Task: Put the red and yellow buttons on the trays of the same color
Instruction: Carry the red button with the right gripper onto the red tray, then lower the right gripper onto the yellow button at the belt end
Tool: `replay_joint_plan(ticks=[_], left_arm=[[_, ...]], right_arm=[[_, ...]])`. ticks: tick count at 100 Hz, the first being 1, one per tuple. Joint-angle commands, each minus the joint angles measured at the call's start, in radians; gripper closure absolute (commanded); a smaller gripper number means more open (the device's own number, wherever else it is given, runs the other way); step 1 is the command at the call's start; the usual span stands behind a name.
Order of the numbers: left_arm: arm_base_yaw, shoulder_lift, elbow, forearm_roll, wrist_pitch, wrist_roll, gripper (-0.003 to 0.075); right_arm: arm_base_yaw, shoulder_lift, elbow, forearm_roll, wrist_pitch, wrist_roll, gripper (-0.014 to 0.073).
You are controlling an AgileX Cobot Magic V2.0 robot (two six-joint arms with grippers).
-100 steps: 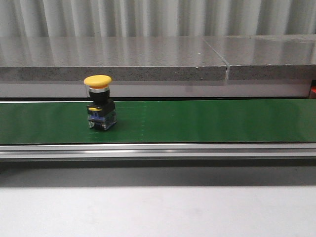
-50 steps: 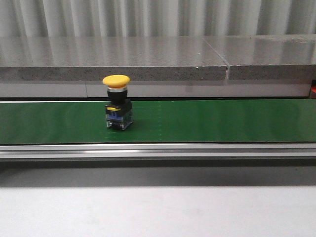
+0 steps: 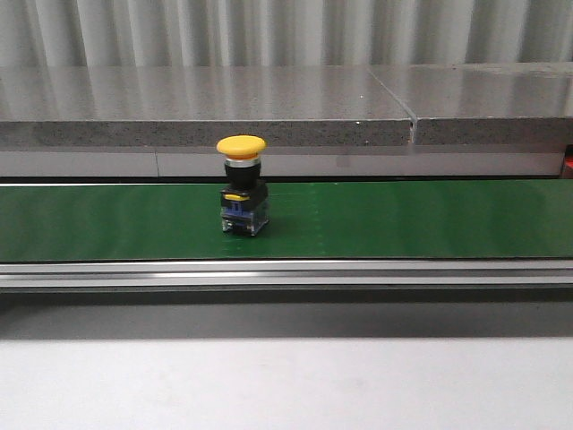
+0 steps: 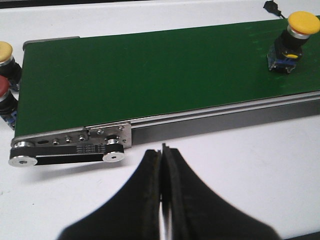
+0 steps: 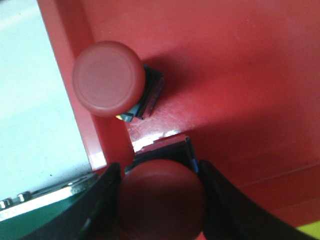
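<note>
Red plastic fills most of the right wrist view, where the red tray (image 5: pixel 240 75) is seen from above with one red button (image 5: pixel 109 80) already standing on its floor in the upper left of the frame, close to the tray's raised rim. A second red button (image 5: pixel 162 200) is clamped between the fingers of the right gripper (image 5: pixel 161 202) at the bottom centre of that frame, its cap directly over the tray floor and just beside the seated one. The step in hand is judged to be the release of this held button; it would be done well if the base were lowered until it rests flat on the tray before the fingers are parted, and if a gap were kept from the seated button so that it is not knocked over. The rim at the left should also be cleared as the gripper is lifted straight away. In the left wrist view the left gripper (image 4: pixel 162 165) is seen with its fingers pressed together on nothing, at the bottom centre, over the white table (image 4: pixel 240 150). A yellow button (image 3: pixel 242 197) stands upright on the green conveyor belt (image 3: pixel 403 219), left of centre in the front view. More buttons (image 4: pixel 6 75) wait at the belt's end, at the left edge of the left wrist view.
</note>
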Motion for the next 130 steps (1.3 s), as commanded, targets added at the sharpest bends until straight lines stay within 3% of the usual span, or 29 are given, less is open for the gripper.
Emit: replay_joint_plan(ticks=[1,15,22,92,108,130], left_arm=[[-0.008,0.005,-0.026,-0.022,-0.062,-0.002,0.0741],[-0.008,0.005,-0.026,-0.022,-0.062,-0.002,0.0741],[-0.008,0.005,-0.026,-0.022,-0.062,-0.002,0.0741],[-0.008,0.005,-0.026,-0.022,-0.062,-0.002,0.0741],[-0.008,0.005,-0.026,-0.022,-0.062,-0.002,0.0741],[-0.008,0.005,-0.026,-0.022,-0.062,-0.002,0.0741]], right_arm=[[-0.004,-0.043,-0.034,0.023,-0.036,0.001,0.0325],[-0.004,-0.047,-0.034,0.030,-0.026,0.001,0.0107],[-0.004,-0.060,-0.034,0.030,-0.033,0.001,0.0060],[0.038,-0.524,0.195,0.030,-0.081,-0.016,0.0077],[0.098,-0.593,0.226,0.030,-0.029,-0.016,0.0074],[0.261,-0.622,0.228,0.030,0.043,-0.016,0.0030]])
